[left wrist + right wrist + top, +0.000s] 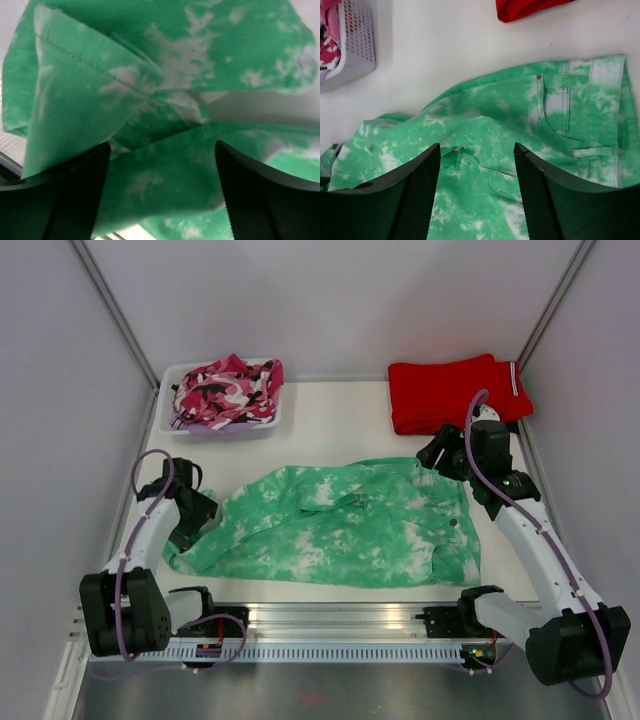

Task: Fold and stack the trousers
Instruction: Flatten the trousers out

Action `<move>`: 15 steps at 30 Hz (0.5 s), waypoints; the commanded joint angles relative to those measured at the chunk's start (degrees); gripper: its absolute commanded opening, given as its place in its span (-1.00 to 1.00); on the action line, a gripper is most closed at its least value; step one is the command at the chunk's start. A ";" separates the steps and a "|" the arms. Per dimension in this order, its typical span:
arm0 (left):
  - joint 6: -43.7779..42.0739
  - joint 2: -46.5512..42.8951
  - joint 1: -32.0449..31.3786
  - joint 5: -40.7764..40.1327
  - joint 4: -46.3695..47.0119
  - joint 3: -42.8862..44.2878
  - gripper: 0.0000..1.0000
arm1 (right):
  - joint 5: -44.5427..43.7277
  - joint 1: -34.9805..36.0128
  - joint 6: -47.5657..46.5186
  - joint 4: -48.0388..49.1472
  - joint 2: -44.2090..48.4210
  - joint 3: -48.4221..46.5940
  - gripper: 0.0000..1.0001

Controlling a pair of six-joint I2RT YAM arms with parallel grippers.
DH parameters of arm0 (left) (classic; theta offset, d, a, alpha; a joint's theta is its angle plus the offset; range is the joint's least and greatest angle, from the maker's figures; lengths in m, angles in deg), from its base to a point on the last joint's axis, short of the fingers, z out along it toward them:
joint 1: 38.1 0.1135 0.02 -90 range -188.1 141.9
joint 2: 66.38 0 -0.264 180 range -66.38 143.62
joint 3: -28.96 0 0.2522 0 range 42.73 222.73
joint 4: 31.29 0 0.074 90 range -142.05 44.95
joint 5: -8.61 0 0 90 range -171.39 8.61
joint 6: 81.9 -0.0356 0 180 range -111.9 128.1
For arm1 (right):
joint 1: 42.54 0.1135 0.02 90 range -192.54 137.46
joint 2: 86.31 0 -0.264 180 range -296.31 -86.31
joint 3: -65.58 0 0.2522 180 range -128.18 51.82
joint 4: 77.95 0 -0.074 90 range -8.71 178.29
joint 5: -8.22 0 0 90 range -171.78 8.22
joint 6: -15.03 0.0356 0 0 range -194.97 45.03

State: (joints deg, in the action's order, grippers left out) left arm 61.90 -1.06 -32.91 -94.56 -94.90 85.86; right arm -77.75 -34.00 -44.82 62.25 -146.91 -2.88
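The mint green tie-dye trousers (340, 525) lie spread across the middle of the table, waistband to the right, legs bunched at the left. My left gripper (196, 510) is at their left end. In the left wrist view it (157, 150) is open, low over the cloth, with a rumpled fold of the trousers (150, 180) lying between the fingers. My right gripper (446, 455) is over the far right corner by the waistband. In the right wrist view it (477, 147) is open and empty above the trousers (520, 125), pocket and waistband in sight.
Folded red trousers (455, 390) lie at the back right, just behind my right gripper. A white basket (225, 428) at the back left holds the pink camouflage garment (228, 388). A metal rail (340, 618) runs along the near edge. Walls close both sides.
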 commanded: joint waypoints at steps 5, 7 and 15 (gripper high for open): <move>3.42 6.30 2.01 -4.85 6.43 2.91 0.00 | 1.07 4.55 -2.29 3.81 -4.87 3.28 0.33; 3.24 7.01 2.54 -5.28 5.55 4.05 -0.34 | 0.80 5.00 -1.86 4.85 -6.19 3.37 0.32; -0.89 2.46 13.08 -8.27 -1.65 12.93 -0.95 | -3.30 5.79 -2.55 9.70 -11.11 7.06 0.27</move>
State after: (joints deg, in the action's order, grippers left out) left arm 63.28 5.75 -23.27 -99.30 -93.52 93.40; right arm -77.01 -28.52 -45.91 69.20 -156.11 2.89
